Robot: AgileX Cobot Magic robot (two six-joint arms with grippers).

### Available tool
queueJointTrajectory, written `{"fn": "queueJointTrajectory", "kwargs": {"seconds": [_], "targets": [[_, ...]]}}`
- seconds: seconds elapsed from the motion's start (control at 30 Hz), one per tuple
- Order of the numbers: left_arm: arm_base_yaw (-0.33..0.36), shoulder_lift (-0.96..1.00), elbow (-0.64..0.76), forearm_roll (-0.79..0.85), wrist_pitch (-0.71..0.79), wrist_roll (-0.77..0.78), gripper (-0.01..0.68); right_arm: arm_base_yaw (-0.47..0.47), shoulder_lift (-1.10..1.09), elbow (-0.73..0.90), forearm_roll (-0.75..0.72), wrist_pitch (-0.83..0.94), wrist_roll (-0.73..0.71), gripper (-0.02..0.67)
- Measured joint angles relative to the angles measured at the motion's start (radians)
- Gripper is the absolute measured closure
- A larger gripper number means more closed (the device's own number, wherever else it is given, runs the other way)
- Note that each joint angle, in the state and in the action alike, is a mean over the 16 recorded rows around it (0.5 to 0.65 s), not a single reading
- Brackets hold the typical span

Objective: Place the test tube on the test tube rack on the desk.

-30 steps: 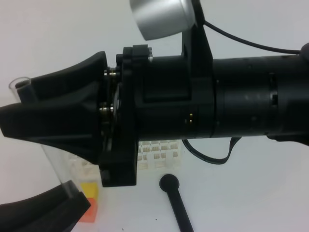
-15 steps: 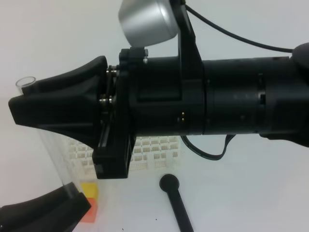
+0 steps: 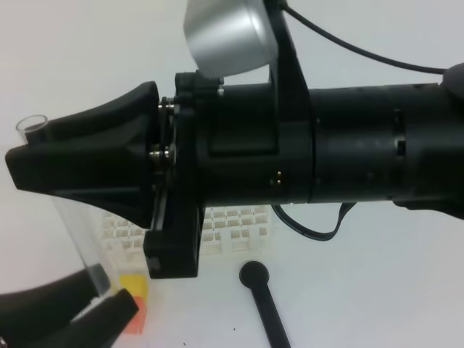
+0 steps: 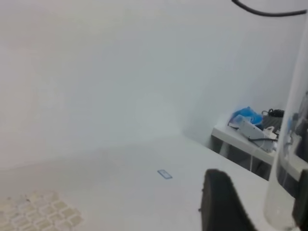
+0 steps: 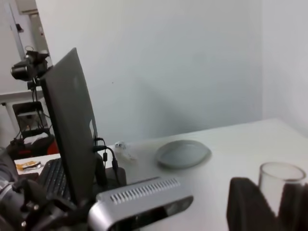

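Observation:
The clear test tube (image 3: 69, 217) hangs slanted above the desk (image 3: 377, 290), its rim (image 3: 32, 123) at upper left. My right gripper (image 3: 25, 148) reaches in from the right and is shut on the tube's upper part. In the right wrist view the rim (image 5: 281, 173) sits between the dark fingers (image 5: 245, 202). At lower left my left gripper (image 3: 114, 290) stands open with its fingers spread around the tube's lower end. In the left wrist view the tube (image 4: 288, 163) rises beside one finger (image 4: 221, 202). The white test tube rack (image 3: 235, 228) lies on the desk, partly hidden by the right arm.
A small yellow-and-orange block (image 3: 134, 301) sits by the left gripper. A black rod with a round knob (image 3: 255, 274) lies right of it. The rack's grid (image 4: 38, 211) shows at the left wrist view's bottom left. The right arm's body (image 3: 326, 152) covers the middle of the high view.
The right gripper closed on the tube's upper part and shifted slightly left. After that the left gripper's fingers spread apart and let go of the tube's lower end.

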State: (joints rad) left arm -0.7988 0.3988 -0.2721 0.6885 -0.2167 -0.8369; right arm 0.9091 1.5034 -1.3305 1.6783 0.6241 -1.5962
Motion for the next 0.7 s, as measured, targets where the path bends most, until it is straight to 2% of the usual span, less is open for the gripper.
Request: {"fn": "queueJointTrajectory", "kwargs": {"seconds": [0.13, 0.27, 0.7], "targets": [[0.000, -0.001, -0.034, 0.019, 0.063, -0.001, 0.346, 0.000, 0.000, 0.000, 0.003, -0.024, -0.055, 0.524], [0.000, -0.014, -0.069, 0.035, 0.149, -0.001, 0.369, 0.000, -0.001, 0.000, 0.008, -0.078, -0.122, 0.524], [0.003, -0.257, -0.110, 0.014, 0.464, 0.002, 0.626, 0.000, -0.001, 0.000, 0.026, -0.295, -0.279, 0.525]]}}
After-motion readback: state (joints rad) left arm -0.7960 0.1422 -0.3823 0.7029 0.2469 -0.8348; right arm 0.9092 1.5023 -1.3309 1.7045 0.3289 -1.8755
